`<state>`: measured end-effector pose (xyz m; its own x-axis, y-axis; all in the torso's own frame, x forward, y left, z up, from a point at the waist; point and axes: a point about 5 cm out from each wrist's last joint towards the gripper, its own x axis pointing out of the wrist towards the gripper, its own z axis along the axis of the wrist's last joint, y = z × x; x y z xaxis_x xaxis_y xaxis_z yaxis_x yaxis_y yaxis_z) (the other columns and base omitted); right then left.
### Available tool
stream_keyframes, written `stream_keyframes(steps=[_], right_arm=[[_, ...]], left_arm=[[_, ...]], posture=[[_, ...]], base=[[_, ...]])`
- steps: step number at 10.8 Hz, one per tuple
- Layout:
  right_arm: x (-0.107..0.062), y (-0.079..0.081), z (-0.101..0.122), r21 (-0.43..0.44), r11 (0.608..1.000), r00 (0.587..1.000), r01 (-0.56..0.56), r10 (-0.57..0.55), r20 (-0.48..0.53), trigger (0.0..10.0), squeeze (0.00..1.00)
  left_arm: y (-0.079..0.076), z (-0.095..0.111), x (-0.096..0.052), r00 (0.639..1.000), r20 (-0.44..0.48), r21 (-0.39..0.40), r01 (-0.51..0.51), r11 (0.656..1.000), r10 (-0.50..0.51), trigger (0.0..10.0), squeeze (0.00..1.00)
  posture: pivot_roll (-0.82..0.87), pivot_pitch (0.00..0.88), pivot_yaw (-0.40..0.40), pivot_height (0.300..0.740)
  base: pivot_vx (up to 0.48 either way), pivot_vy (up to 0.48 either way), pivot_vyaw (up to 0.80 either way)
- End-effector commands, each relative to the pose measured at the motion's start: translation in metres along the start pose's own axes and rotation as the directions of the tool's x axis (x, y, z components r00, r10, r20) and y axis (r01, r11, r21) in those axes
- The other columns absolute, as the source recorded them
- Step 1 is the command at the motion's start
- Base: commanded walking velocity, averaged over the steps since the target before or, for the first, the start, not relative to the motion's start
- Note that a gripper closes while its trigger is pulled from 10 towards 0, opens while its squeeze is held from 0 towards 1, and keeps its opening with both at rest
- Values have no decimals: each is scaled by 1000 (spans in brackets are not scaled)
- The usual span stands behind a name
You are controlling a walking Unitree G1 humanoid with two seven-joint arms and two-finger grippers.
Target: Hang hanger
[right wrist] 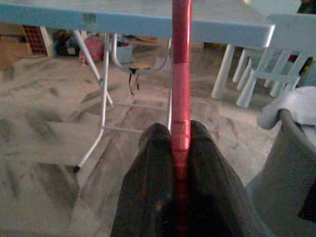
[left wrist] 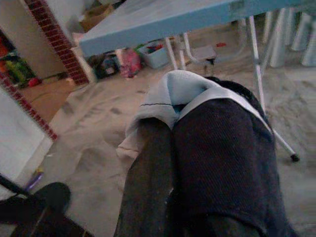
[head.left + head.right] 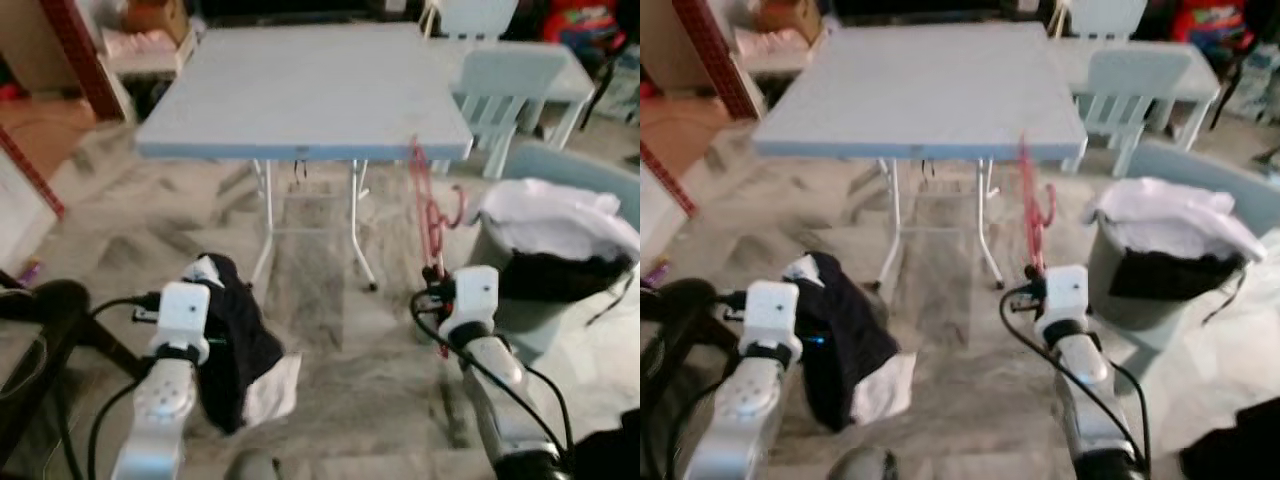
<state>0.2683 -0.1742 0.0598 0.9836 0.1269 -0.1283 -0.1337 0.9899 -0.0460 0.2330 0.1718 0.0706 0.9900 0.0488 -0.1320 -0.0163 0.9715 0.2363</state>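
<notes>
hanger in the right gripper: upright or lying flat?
Upright. The red hanger rises from the right gripper, jaws shut on its lower end, hook level with the table edge.

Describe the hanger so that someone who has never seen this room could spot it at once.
Start at the pale blue folding table in the middle of the room and go to its near corner on the robot's right. Just before that corner, the right gripper is shut on the hanger, holding it upright. It is the one thin pink thing there, with a curved hook, beside the grey basket of white laundry.
</notes>
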Motion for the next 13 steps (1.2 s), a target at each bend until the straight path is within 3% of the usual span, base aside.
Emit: stream_keyframes(steps=[1, 2, 3, 4, 6, 8, 13], right_arm=[[3, 1, 1, -21, 1000, 1000, -2, 2, -6, 10000, 0], [7, 0, 6, -75, 995, 997, 71, -69, 25, 10000, 0], [8, 8, 14, -59, 997, 994, -45, 51, 96, 10000, 0], [7, 9, 13, -33, 997, 996, -70, 72, 56, 10000, 0], [4, 9, 14, -94, 992, 993, -89, 95, 68, 10000, 0], [4, 7, 14, -73, 994, 993, -80, 86, 75, 10000, 0], [5, 12, 14, -44, 993, 990, -112, 116, 75, 10000, 0]], left_arm=[[1, 14, 2, 998, 61, -17, 11, 1000, -10, 10000, 0], [3, 23, 4, 996, 92, -16, 5, 1000, -4, 10000, 0], [4, 34, 8, 992, 123, -40, 3, 999, 2, 10000, 0], [6, 47, 12, 986, 164, -60, -15, 998, 24, 10000, 0], [6, 46, 12, 987, 160, -58, 6, 998, 3, 10000, 0], [3, 43, 11, 989, 144, -72, 40, 997, -29, 10000, 0], [1, 45, 10, 988, 144, -80, 65, 995, -53, 10000, 0]], posture=[[23, 0, -5, 740], [22, 0, -7, 740], [26, 0, -10, 740], [30, 0, -14, 740], [31, 0, -13, 740], [31, 0, -12, 740], [34, 0, -8, 740]], base=[[0, 0, 0], [0, 0, 0], [0, 0, 0], [0, 0, 0], [0, 0, 0], [0, 0, 400], [281, 0, 520]])
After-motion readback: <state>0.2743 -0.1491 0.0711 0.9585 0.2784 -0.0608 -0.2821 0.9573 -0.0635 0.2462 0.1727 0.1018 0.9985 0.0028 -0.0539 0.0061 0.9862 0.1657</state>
